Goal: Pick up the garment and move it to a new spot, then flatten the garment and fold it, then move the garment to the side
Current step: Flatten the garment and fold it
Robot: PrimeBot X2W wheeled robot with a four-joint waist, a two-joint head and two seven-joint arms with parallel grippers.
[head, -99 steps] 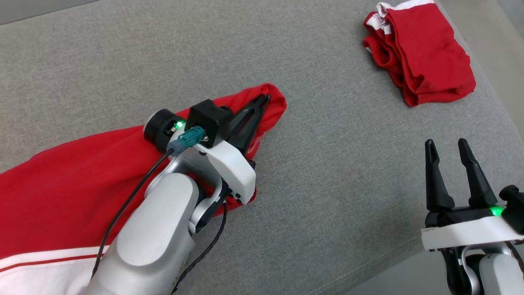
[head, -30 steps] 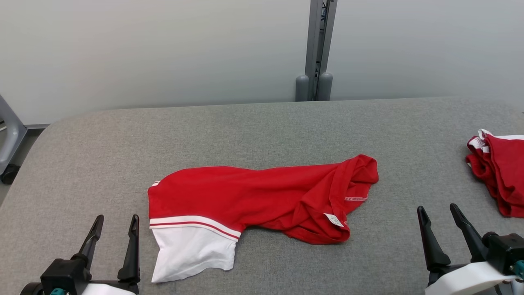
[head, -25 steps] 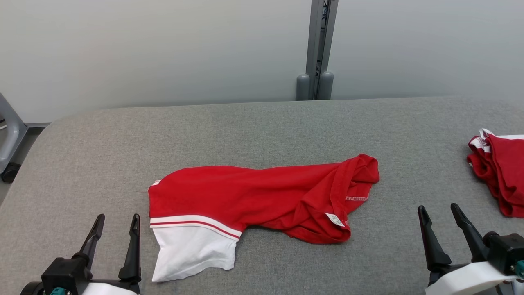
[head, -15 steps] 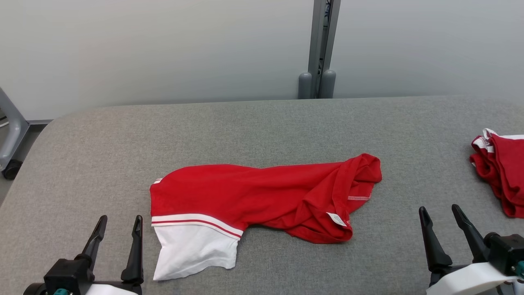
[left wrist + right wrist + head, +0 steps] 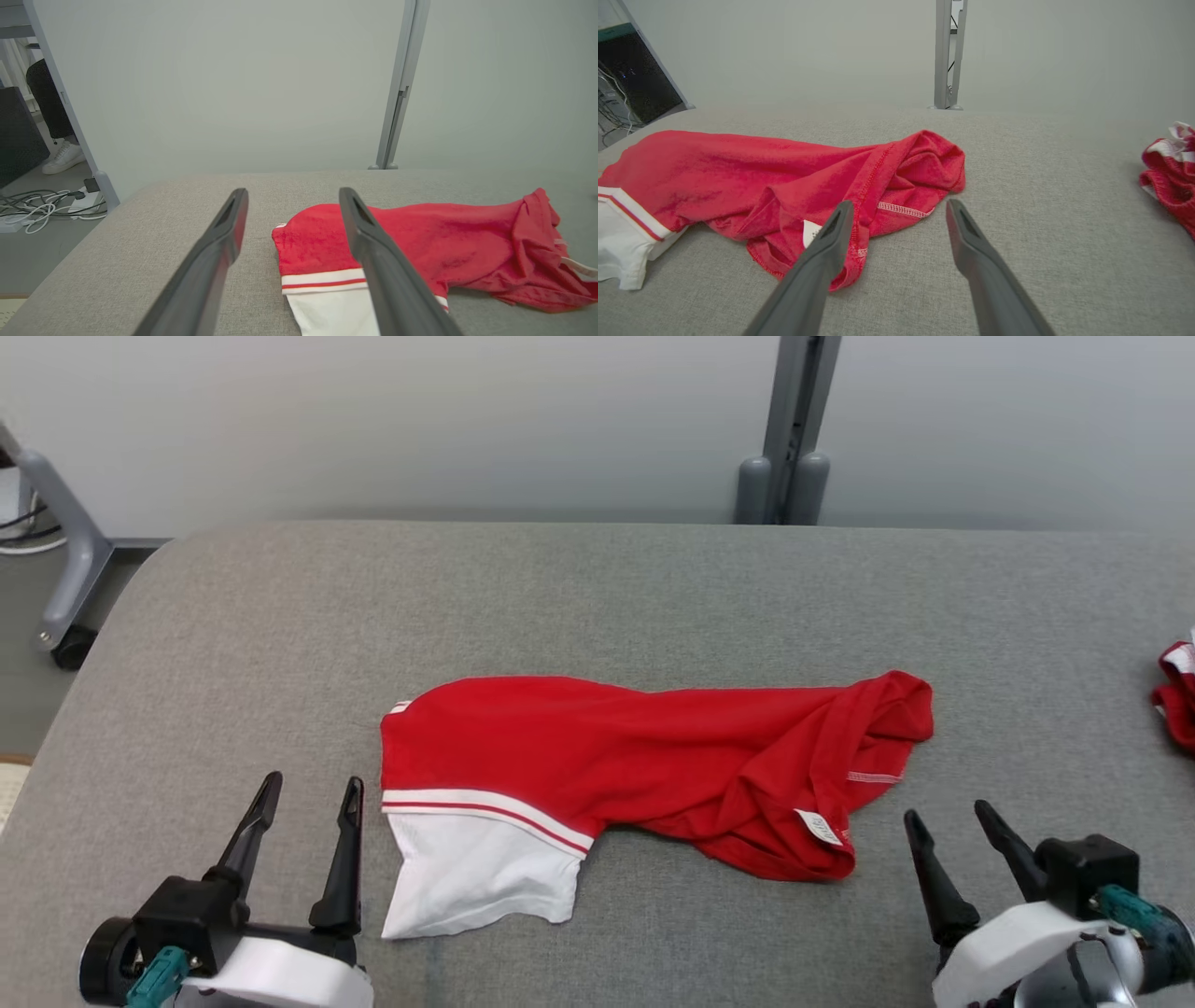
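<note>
A red garment (image 5: 635, 751) with a white striped end lies crumpled across the middle of the grey padded table (image 5: 597, 597); its white part points toward the near left, its bunched red end with a label toward the right. My left gripper (image 5: 311, 791) stands open at the near left, apart from the white end. My right gripper (image 5: 950, 817) stands open at the near right, just beside the bunched end. In the left wrist view the garment (image 5: 420, 242) lies past the right finger; in the right wrist view the garment (image 5: 784, 182) lies ahead and left of the open gripper (image 5: 901, 205).
Another red and white cloth (image 5: 1178, 695) lies bunched at the table's right edge, also in the right wrist view as a red and white cloth (image 5: 1169, 172). A grey post (image 5: 789, 429) stands behind the table against a pale wall. A wheeled frame leg (image 5: 65, 569) stands off the left corner.
The head camera has turned left, shifting the whole picture right. Before that the left gripper let go of the garment and drew back. The garment itself lies as it did a second ago.
</note>
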